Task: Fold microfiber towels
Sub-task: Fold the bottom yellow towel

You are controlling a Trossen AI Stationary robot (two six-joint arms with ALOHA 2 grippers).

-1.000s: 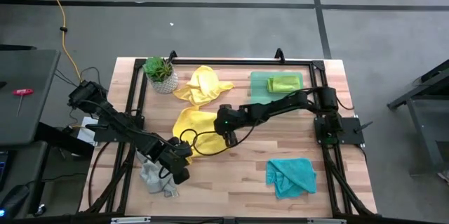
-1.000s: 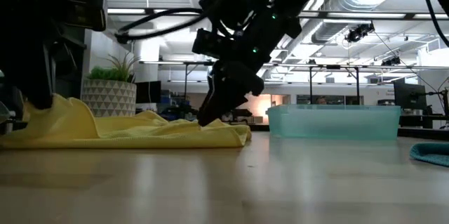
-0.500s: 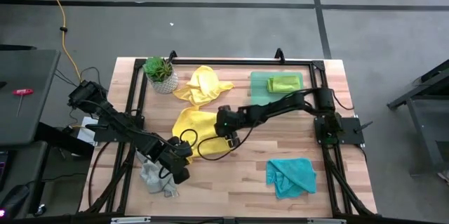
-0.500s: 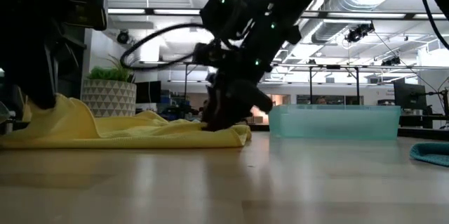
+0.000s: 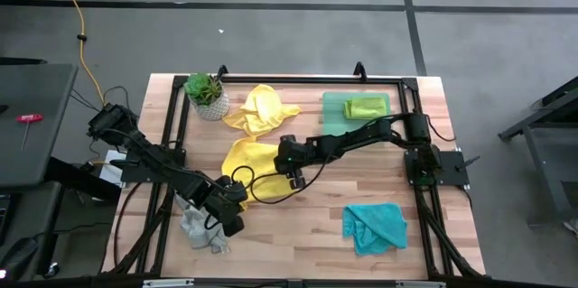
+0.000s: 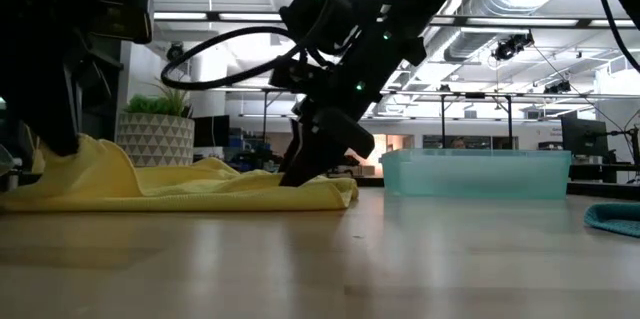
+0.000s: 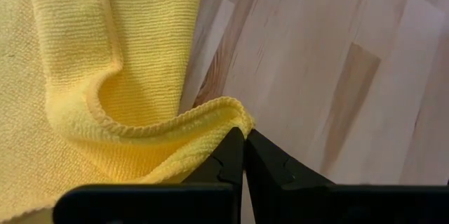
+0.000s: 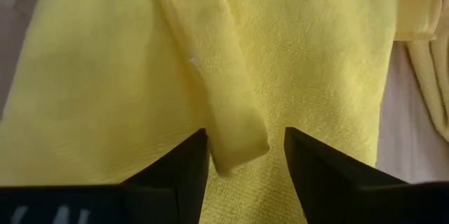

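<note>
A yellow microfiber towel (image 5: 256, 163) lies spread at the table's middle. My left gripper (image 7: 243, 138) is shut on its near left corner, which stands raised off the wood (image 6: 100, 154). My right gripper (image 8: 242, 155) is open over the towel's right end (image 6: 320, 191). It slants down, and its fingers stand on either side of a narrow folded-over strip of the towel (image 8: 235, 129). No gripper touches the other towels: a second yellow towel (image 5: 260, 109), a grey towel (image 5: 200, 229), a teal towel (image 5: 373, 225), and a folded green towel (image 5: 366, 106) in the tray. My left gripper pinches the yellow towel's hemmed corner (image 7: 235, 110) between its two shut fingers, slanting down from the table's left. The corner is curled over and held a little above the wood, while the rest of the towel lies slack on the table. My right gripper: I cannot tell whether its fingertips touch the cloth.
A translucent green tray (image 5: 330, 116) stands at the far right. A potted plant (image 5: 206, 94) stands at the far left. Black frame rails (image 5: 298, 78) run along the table's sides. Bare wood lies between the yellow towel and the teal one.
My right gripper has rocked slightly on the spot above the yellow towel's right end, and its cable loop has swung with it. The towel lies as it did before.
</note>
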